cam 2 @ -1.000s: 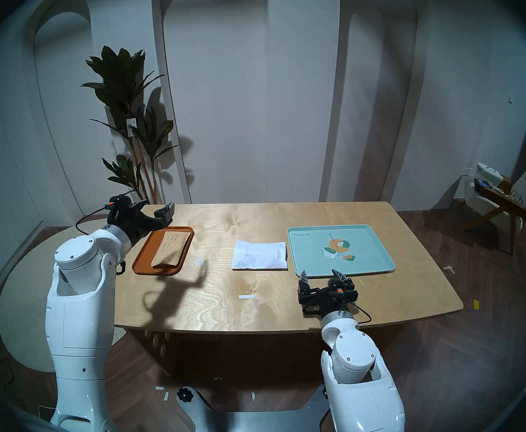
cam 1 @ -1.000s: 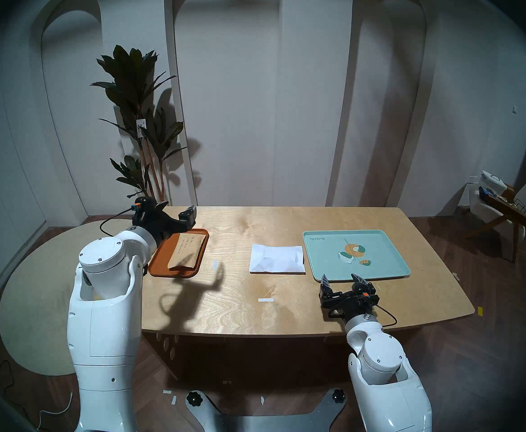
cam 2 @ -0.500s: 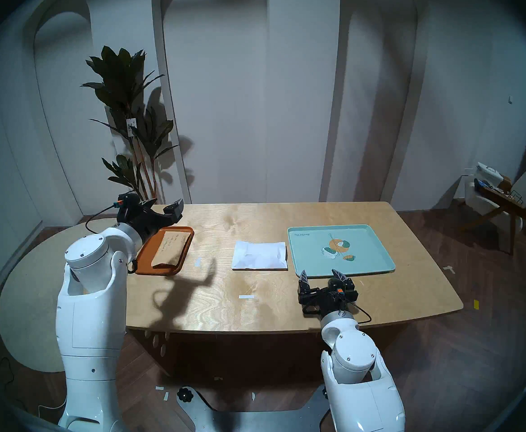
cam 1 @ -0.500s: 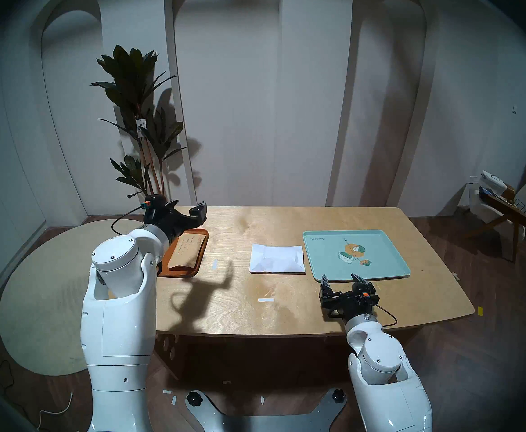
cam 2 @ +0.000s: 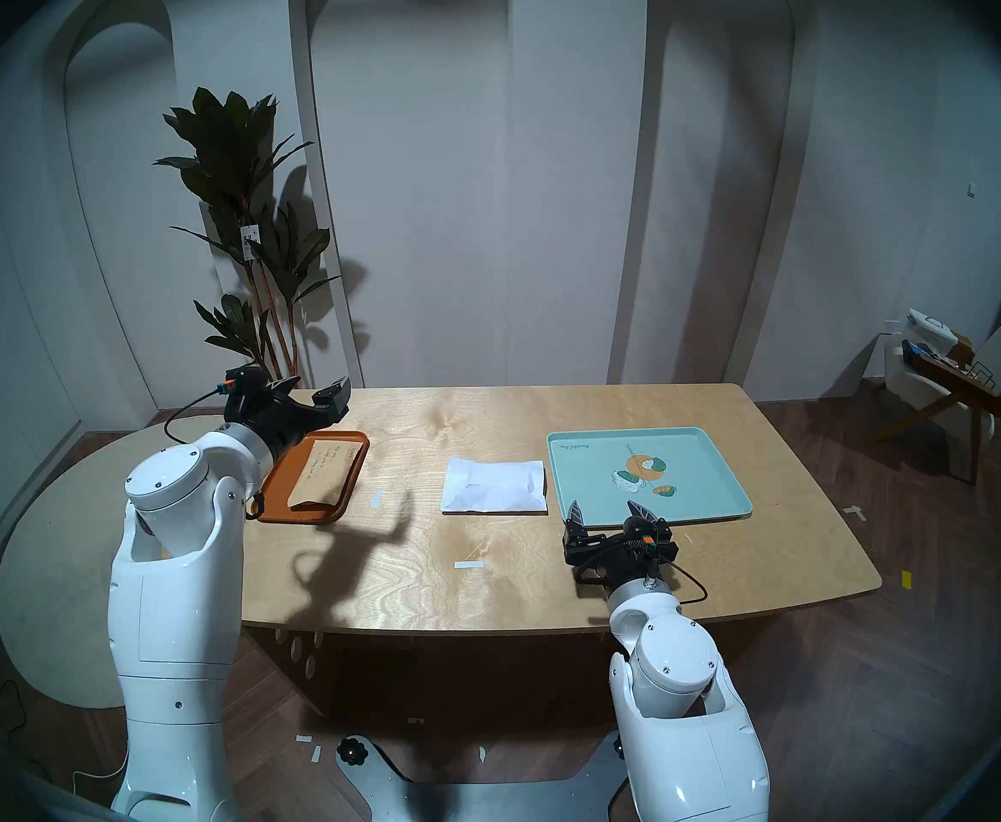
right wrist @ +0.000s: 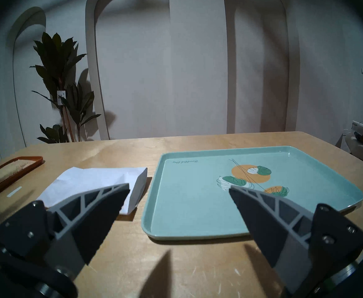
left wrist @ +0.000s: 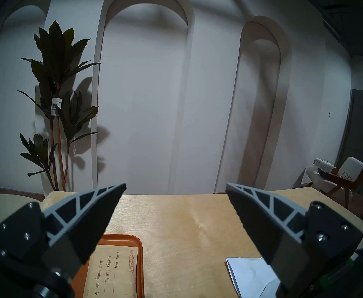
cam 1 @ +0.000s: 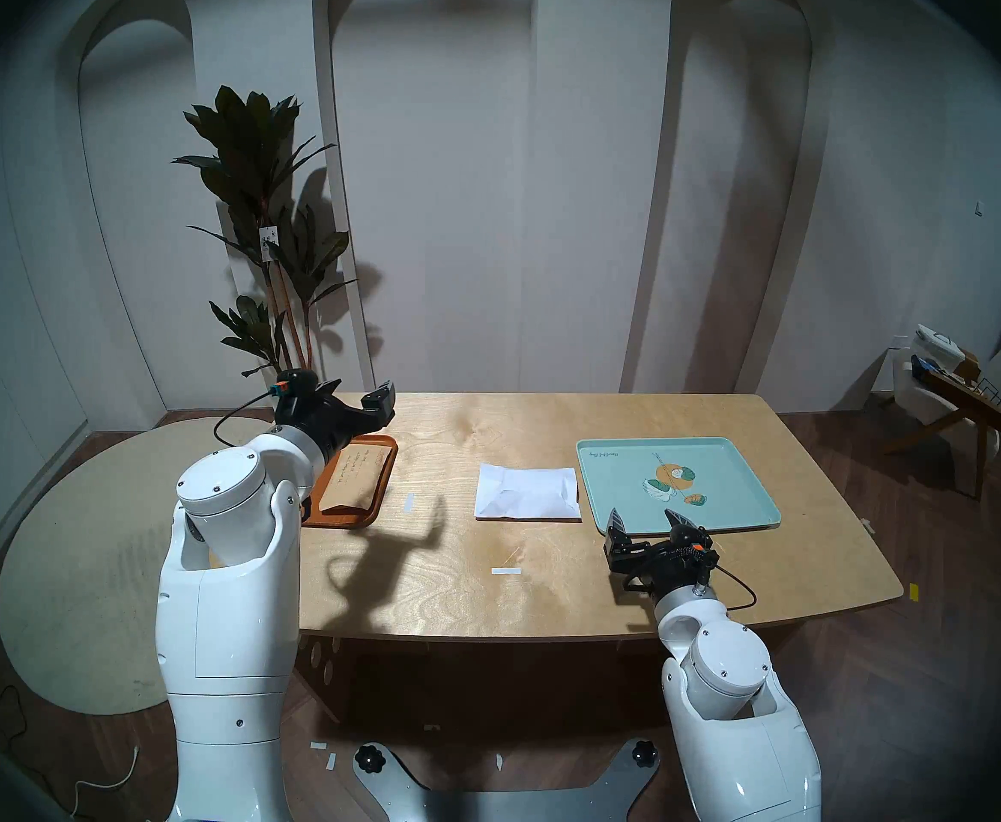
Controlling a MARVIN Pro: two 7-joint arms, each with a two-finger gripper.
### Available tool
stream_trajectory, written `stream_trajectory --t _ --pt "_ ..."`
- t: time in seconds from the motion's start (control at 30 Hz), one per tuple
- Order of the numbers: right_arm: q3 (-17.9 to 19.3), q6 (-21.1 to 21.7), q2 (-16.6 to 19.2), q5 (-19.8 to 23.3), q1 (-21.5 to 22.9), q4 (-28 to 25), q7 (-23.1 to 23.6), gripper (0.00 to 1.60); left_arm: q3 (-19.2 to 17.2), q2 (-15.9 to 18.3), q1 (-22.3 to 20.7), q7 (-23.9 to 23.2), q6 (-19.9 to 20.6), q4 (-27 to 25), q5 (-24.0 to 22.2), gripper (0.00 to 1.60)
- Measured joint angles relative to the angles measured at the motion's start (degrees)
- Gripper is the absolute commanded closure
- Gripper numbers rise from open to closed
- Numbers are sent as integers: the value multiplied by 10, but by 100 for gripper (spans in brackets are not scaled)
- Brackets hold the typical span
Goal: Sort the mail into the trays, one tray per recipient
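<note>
The kraft-brown envelope with handwritten lines lies in the orange-brown tray at the table's left; it also shows in the left wrist view. The creased white envelope lies flat on the table, just left of the mint-green tray with its orange-and-green motif. My left gripper is open and empty, raised over the orange tray's far end. My right gripper is open and empty at the mint tray's front edge, with the white envelope ahead to its left.
Two small white tape strips lie on the wooden table. A tall potted plant stands behind the far left corner. A chair stands off to the right.
My left arm swung right and away from me over the orange tray, then held still. In the last half second my right gripper moved slightly forward to the mint tray's front edge.
</note>
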Motion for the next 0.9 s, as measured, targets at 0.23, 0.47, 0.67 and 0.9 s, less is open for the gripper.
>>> stream_trajectory --t 0.23,0.47,0.67,0.9 --pt "-10 54 -6 85 34 -11 4 0 1 3 0 0 0 0 -3 0" --pt "-16 127 -10 206 61 -19 1 0 2 6 0 0 0 0 -5 0" --pt "-14 189 -13 314 69 -32 -26 0 3 8 0 1 0 0 -7 0" --pt "-5 230 -14 436 53 -53 -72 0 5 10 0 2 0 0 -9 0"
